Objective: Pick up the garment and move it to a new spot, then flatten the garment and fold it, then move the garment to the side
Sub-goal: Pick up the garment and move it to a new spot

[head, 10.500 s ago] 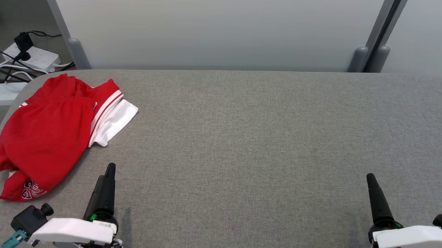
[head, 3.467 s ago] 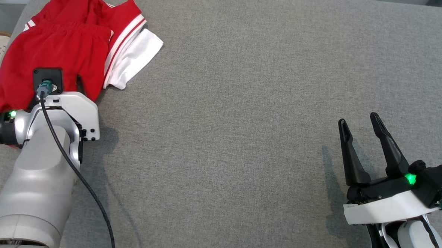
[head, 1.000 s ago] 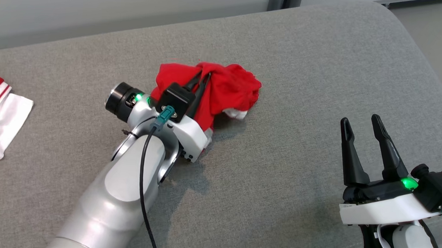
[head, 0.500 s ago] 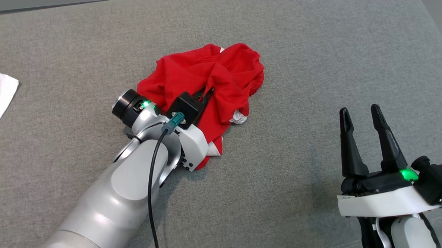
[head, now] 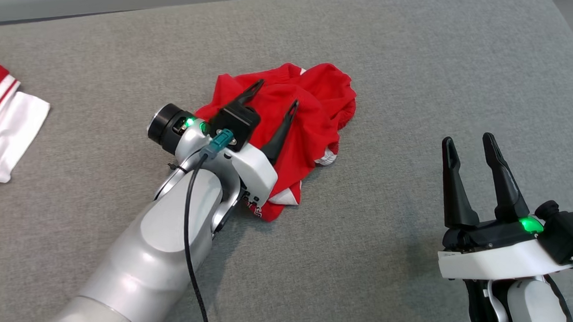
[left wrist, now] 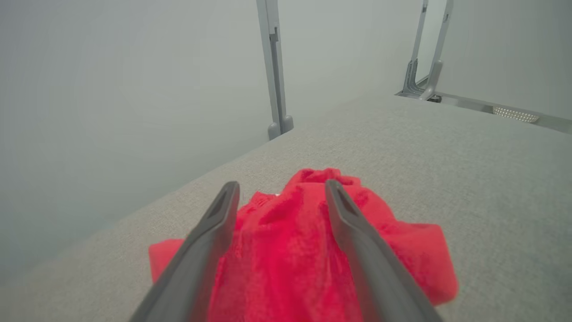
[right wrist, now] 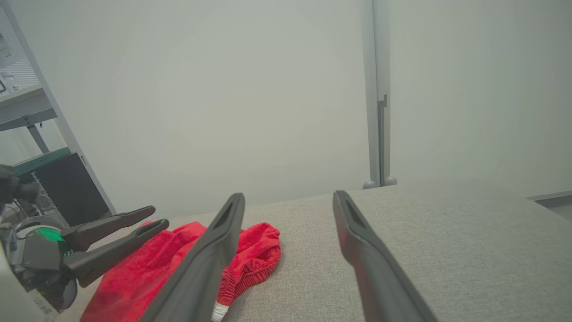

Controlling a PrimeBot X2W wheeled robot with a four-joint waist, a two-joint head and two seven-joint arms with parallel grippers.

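1. My right tool [head: 467, 140]: jaws apart, empty, well right of the red garment [head: 318, 109].
2. My left tool [head: 277, 93]: jaws spread, gripping nothing, over the garment.
3. The garment: crumpled on the grey bench [head: 416, 65].
4. Red-and-white cloth [head: 8, 115]: far left of the garment.

The garment [head: 318, 104] is soft, matt red cloth, crumpled into folds. The tabletop [head: 416, 65] has a rough grey woven cover. The left gripper [head: 277, 93] and right gripper [head: 467, 139] have matt dark plastic fingers on smooth white plastic housings. The left arm [head: 151, 256] is glossy silver, and its cable [head: 189, 253] is shiny black.
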